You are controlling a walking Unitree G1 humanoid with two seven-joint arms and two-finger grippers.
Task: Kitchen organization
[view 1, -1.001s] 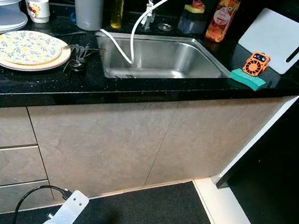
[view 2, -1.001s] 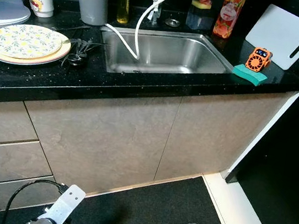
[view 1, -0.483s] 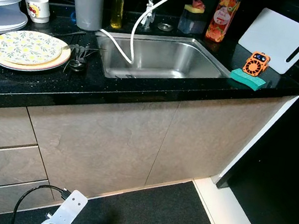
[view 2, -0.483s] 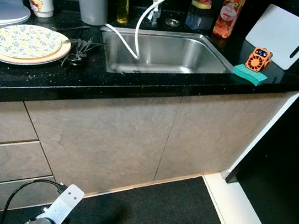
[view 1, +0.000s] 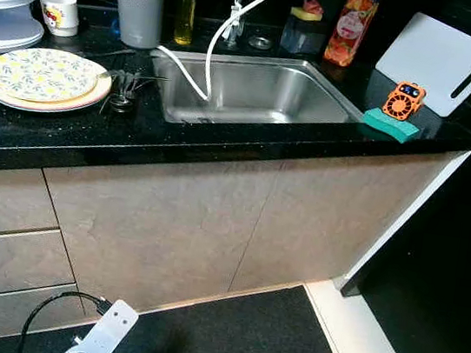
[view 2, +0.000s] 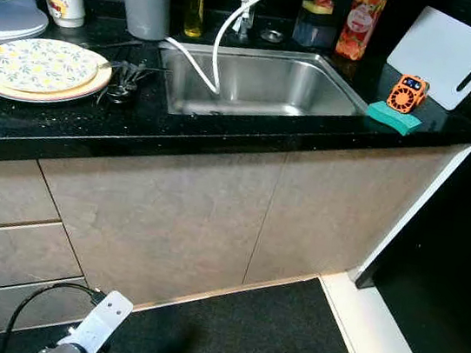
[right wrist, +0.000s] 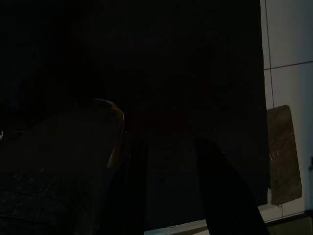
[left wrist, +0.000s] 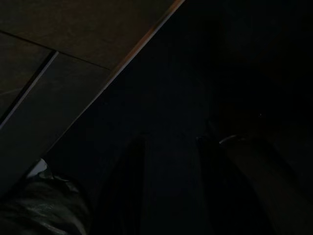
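A stack of patterned plates [view 1: 46, 78] is lying on the black counter [view 1: 222, 144], just beside some dark utensils [view 1: 123, 86] and left of the steel sink [view 1: 256, 90]; a green sponge [view 1: 391, 124] and an orange gadget [view 1: 403, 100] are resting at the right. Nothing is being handled: the left gripper [left wrist: 168, 186] and right gripper [right wrist: 166, 186] are hanging low, fingers spread apart. No approach is judged to be in hand; next, an arm needs raising toward the counter.
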